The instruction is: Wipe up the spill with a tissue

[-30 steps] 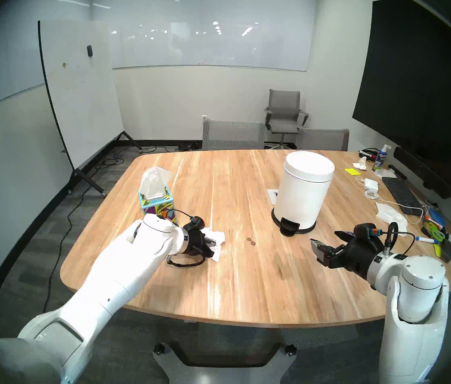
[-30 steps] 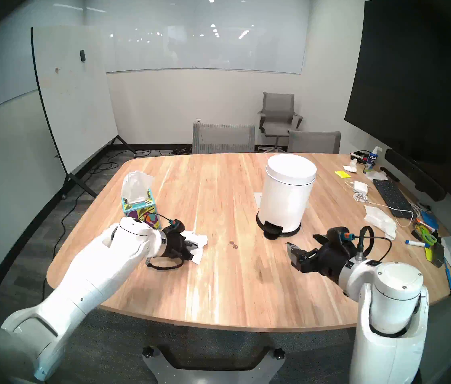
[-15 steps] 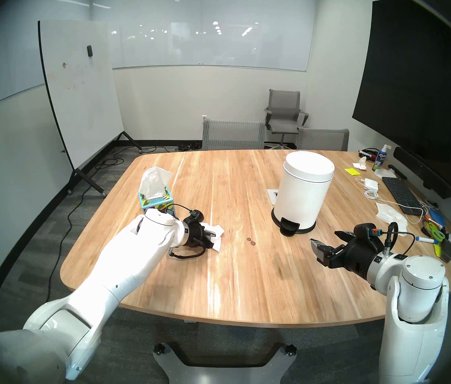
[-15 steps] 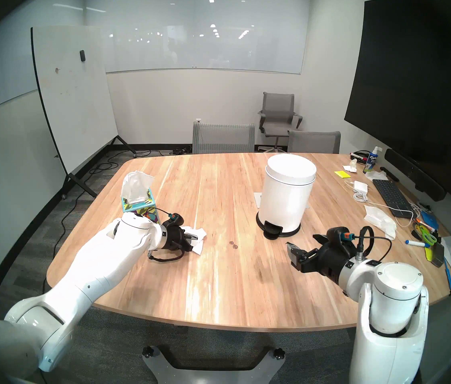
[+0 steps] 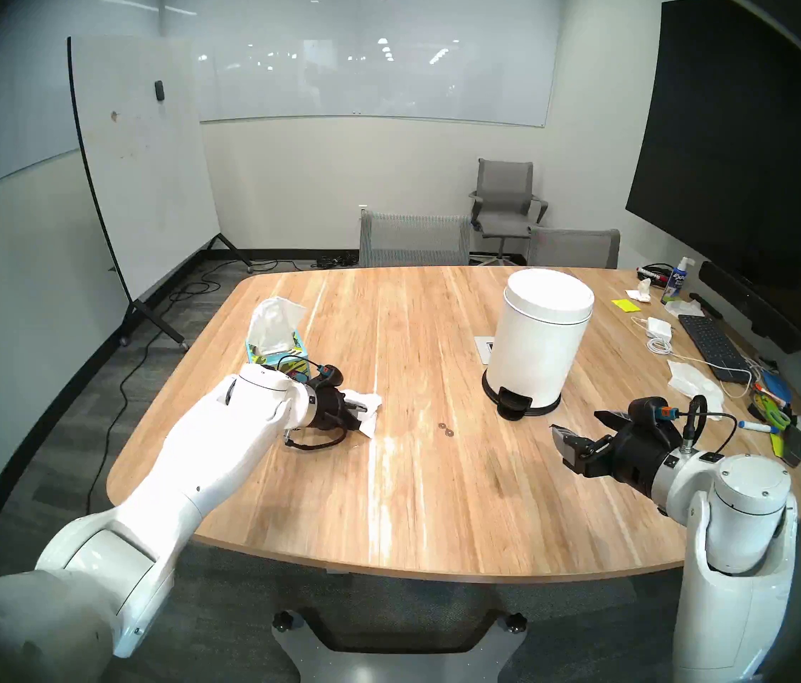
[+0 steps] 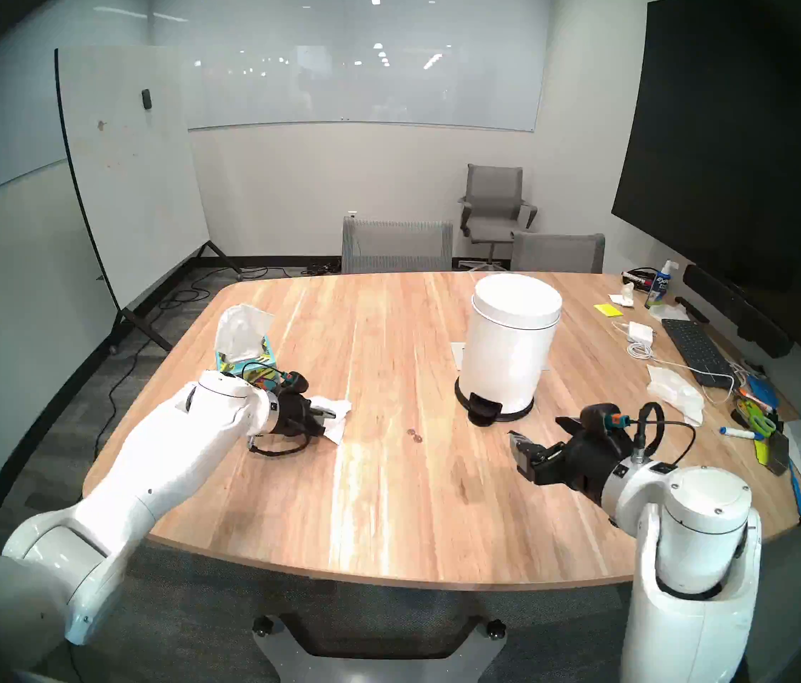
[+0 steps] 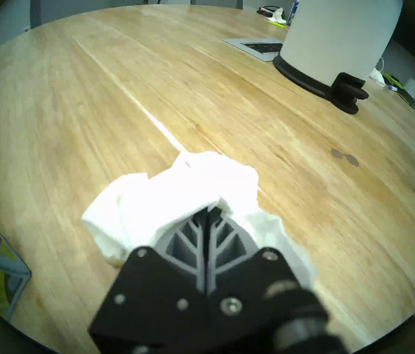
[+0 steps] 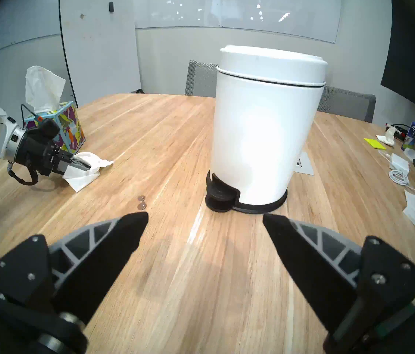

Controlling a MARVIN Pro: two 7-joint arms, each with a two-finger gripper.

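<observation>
The left claw [image 5: 361, 411] is pinched on a crumpled white paper tissue [image 5: 368, 407] trailing toward the small dark-brown spill spots [image 5: 444, 428] on the wooden counter [image 5: 437, 494], well apart. The right claw [image 5: 580, 428] is spread, empty.

White glossy arm shells [image 5: 221, 450]; black wrist housings; looping black cables; grey-ribbed black jaws; silver screws.

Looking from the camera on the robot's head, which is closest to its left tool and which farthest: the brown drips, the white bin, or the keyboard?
Measured from the left tool, which is shut on the tissue:
1. The brown drips, on bare wood to its right, mid-table.
2. The white bin, standing beyond the drips, farther right and back.
3. The keyboard, at the table's far right edge among the clutter.
</observation>
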